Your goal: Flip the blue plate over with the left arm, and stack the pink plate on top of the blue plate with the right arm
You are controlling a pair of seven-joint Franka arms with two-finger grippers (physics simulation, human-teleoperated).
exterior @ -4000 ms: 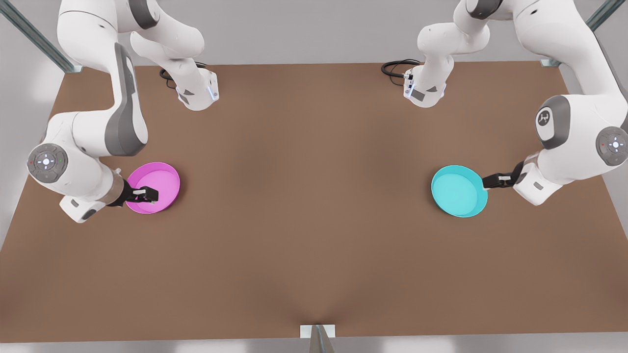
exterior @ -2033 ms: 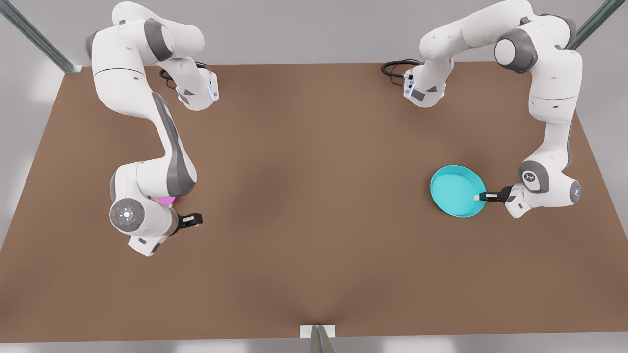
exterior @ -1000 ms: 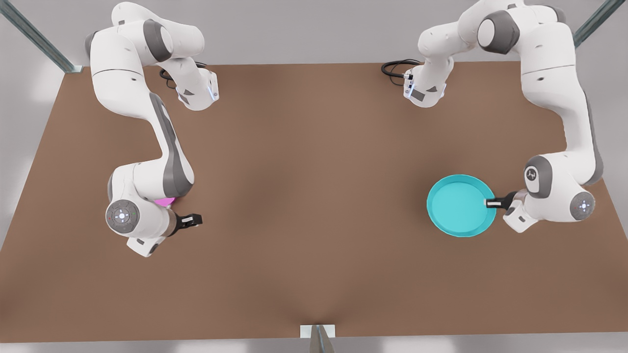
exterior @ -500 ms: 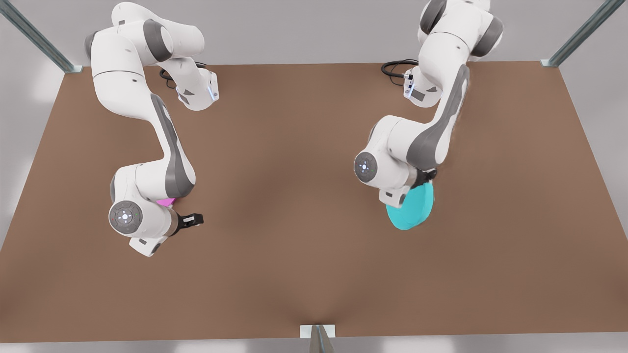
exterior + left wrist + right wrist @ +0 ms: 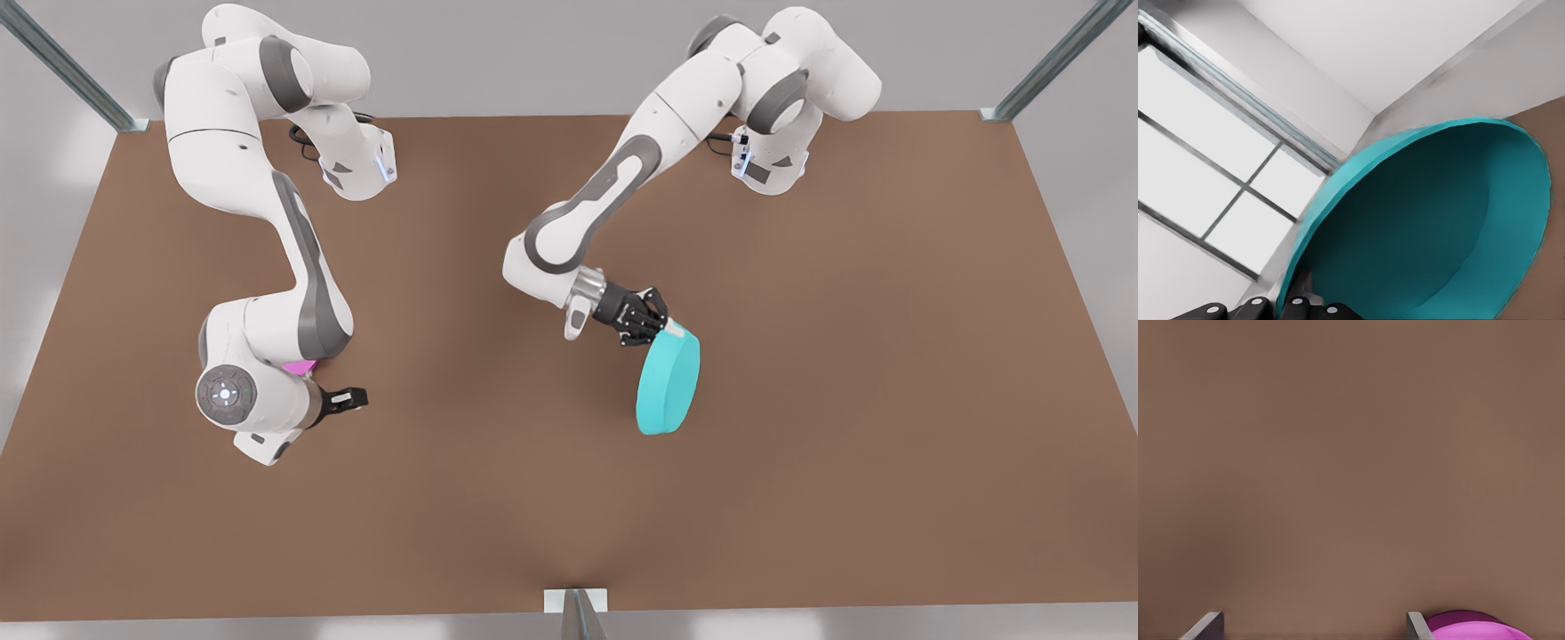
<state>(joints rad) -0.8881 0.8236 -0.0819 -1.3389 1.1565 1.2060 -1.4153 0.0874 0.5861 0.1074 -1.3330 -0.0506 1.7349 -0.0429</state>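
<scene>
Two plates were in play: the left pincer [image 5: 662, 326] pinched the blue plate [image 5: 669, 384] edge-up mid-flip, needing lowering face-down onto the surface [image 5: 800, 462]; the right pincer [image 5: 356, 397], spread, waited beside the pink plate [image 5: 300, 365].

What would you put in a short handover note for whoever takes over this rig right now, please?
Left gripper: shut on the rim of the blue plate, holding it on edge near the middle of the table, mid-flip.
Right gripper: open and empty, on the front view's left, beside the pink plate, which is mostly hidden under that arm.
Done: blue plate grasped and turned about halfway.
Left: finish the flip and set the blue plate down upside down, release it, then grasp the pink plate with the right gripper and stack it on the blue plate.
</scene>
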